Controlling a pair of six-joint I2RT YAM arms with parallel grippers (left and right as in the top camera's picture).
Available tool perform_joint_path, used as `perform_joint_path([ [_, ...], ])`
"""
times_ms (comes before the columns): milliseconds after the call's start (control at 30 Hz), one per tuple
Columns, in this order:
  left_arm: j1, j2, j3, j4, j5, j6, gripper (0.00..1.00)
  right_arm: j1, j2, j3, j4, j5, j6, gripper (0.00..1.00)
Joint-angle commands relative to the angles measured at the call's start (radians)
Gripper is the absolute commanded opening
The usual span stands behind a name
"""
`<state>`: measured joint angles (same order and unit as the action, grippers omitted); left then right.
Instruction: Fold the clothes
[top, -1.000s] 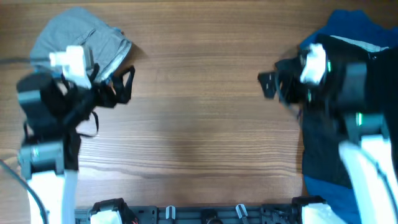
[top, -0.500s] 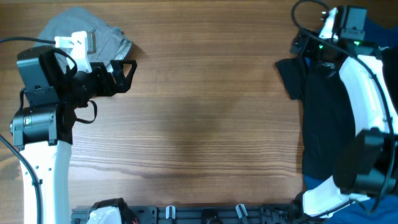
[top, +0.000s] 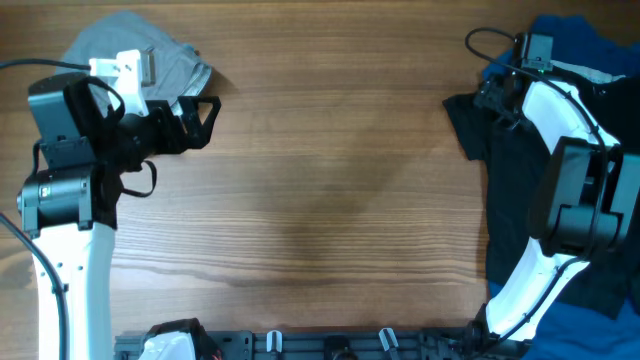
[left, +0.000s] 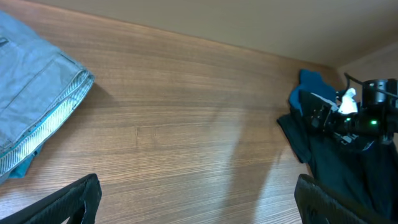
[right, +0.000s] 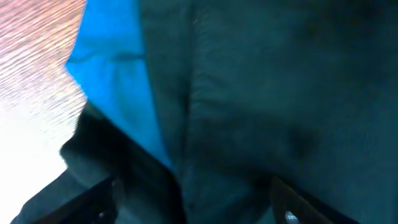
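At table's R edge, dark garment (top: 505, 180) lay crumpled over blue cloth (top: 570, 30). R gripper (top: 492, 95) sat at its far corner, jaws spread, nothing held. L gripper (top: 205, 122) likewise agape, beside folded grey item (top: 120, 50). Fabric prob. light, limp, so pinch at a hem corner.

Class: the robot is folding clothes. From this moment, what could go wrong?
1. The black garment overlaps the blue garment; the right gripper, open over them, might pinch both layers together.
2. The left gripper hovers open beside the folded grey garment; a careless move could muss it.
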<state>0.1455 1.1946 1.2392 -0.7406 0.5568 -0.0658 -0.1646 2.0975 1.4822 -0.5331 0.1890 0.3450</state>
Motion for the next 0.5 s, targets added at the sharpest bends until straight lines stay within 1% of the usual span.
perform_joint_path([
  [0, -0.004, 0.024, 0.024, 0.003, 0.023, 0.001, 1.0, -0.007, 0.011, 0.012, -0.002, 0.062, 0.045, 0.71],
  [67, -0.004, 0.029, 0.024, 0.003, 0.023, 0.001, 1.0, -0.019, 0.024, 0.008, -0.004, 0.061, 0.053, 0.67],
  [100, -0.004, 0.029, 0.024, 0.003, 0.022, 0.001, 1.0, -0.024, 0.031, 0.008, -0.005, 0.057, 0.051, 0.7],
  [133, -0.004, 0.029, 0.024, 0.003, 0.022, 0.001, 1.0, -0.028, 0.039, 0.008, -0.001, 0.05, 0.051, 0.76],
  [167, -0.004, 0.029, 0.024, 0.003, 0.022, 0.002, 1.0, -0.034, 0.044, 0.008, -0.001, 0.046, 0.052, 0.78],
  [200, -0.004, 0.029, 0.024, 0.003, 0.022, 0.002, 1.0, -0.037, 0.047, 0.008, -0.001, 0.046, 0.052, 0.78],
  [267, -0.004, 0.029, 0.024, 0.003, 0.022, 0.001, 1.0, -0.049, 0.047, 0.008, 0.008, 0.048, 0.048, 0.72],
  [300, -0.004, 0.029, 0.024, 0.003, 0.023, 0.002, 1.0, -0.055, 0.046, 0.008, 0.008, 0.051, 0.048, 0.67],
  [333, -0.004, 0.029, 0.024, 0.003, 0.023, 0.002, 1.0, -0.064, 0.046, 0.008, 0.003, 0.05, 0.048, 0.65],
  [400, -0.004, 0.029, 0.024, 0.003, 0.022, 0.002, 1.0, -0.075, 0.047, 0.008, -0.022, 0.047, 0.047, 0.69],
  [467, -0.004, 0.029, 0.024, 0.004, 0.022, 0.002, 1.0, -0.075, 0.05, 0.008, -0.03, 0.05, 0.021, 0.68],
])
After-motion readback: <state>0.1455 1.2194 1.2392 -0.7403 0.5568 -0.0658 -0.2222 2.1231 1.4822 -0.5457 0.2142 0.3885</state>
